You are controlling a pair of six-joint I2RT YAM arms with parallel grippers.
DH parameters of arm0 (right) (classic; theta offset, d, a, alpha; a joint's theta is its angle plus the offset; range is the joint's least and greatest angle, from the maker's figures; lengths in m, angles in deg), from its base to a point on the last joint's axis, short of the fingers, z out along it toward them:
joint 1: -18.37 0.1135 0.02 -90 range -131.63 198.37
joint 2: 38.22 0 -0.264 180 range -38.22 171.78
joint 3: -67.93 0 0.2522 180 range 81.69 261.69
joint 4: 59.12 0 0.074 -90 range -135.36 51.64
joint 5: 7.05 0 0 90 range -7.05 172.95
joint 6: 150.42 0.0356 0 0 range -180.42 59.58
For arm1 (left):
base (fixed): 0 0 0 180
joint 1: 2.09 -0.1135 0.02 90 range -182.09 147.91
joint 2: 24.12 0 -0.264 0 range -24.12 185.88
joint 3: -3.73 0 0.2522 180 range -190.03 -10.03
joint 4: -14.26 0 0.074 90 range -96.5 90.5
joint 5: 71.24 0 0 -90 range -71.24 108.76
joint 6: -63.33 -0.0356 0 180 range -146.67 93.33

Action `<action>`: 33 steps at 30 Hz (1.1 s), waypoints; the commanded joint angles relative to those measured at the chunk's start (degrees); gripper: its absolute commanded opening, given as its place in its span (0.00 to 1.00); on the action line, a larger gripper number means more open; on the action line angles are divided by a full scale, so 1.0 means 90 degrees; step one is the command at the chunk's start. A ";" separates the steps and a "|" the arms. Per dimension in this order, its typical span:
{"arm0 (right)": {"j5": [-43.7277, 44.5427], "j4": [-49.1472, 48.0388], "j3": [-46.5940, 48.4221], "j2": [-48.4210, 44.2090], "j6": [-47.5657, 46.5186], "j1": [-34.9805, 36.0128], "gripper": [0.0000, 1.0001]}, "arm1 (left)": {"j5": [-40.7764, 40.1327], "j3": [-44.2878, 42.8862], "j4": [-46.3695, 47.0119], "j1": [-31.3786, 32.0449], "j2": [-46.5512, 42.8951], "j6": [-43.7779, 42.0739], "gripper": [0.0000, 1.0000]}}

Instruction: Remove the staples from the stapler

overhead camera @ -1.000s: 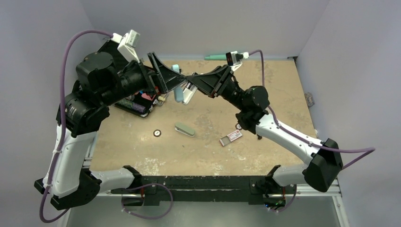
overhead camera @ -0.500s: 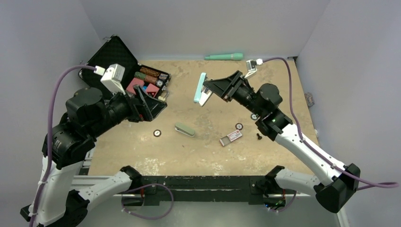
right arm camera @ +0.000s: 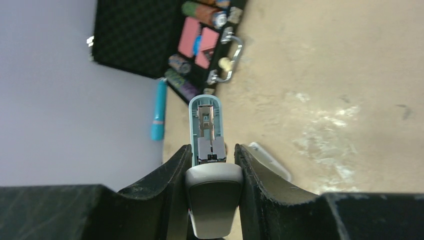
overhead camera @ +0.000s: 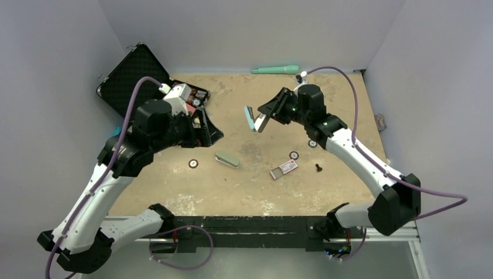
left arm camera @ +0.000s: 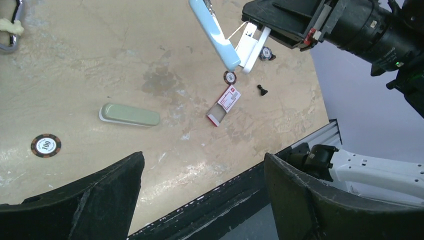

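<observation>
Your right gripper (overhead camera: 268, 111) is clamped part-closed on the hinged-open stapler (overhead camera: 251, 119), held above the table (overhead camera: 244, 189) with its long axis running 11 to 5, which puts it at 3 o'clock from your wide-open, empty left gripper (overhead camera: 210, 129).

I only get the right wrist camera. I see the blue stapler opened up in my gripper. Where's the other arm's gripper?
Observer: The left gripper is wide open and empty, over the table beside the black case.
Operator: Is anything lying down there that I can't see?
Observer: Yes, a small red and white box, closer to the arm bases than your stapler.
Operator: Anything more?
Observer: A poker chip marked 100 lies flat on the left arm's side.
</observation>
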 commanded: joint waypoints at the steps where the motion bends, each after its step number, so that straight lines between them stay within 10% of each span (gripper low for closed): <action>1: -0.0327 0.0181 0.0333 0.0602 -0.0438 -0.0388 0.00 | 0.0163 0.0203 0.0497 -0.0041 0.0153 -0.0180 0.92; 15: 0.0140 0.1440 0.0919 0.1913 -0.1796 -0.0535 0.00 | 0.0687 0.0050 0.1554 -0.0043 0.2391 -0.0301 0.80; 23: 0.0371 0.1753 0.1011 0.1951 -0.2177 -0.0620 0.00 | 0.1087 -0.0996 0.2325 -0.0090 0.4385 -0.0191 0.38; 33: -0.0209 0.1899 0.1323 0.2273 -0.2444 -0.0859 0.00 | 0.1461 -0.2556 0.2306 -0.0096 0.6410 0.0293 0.10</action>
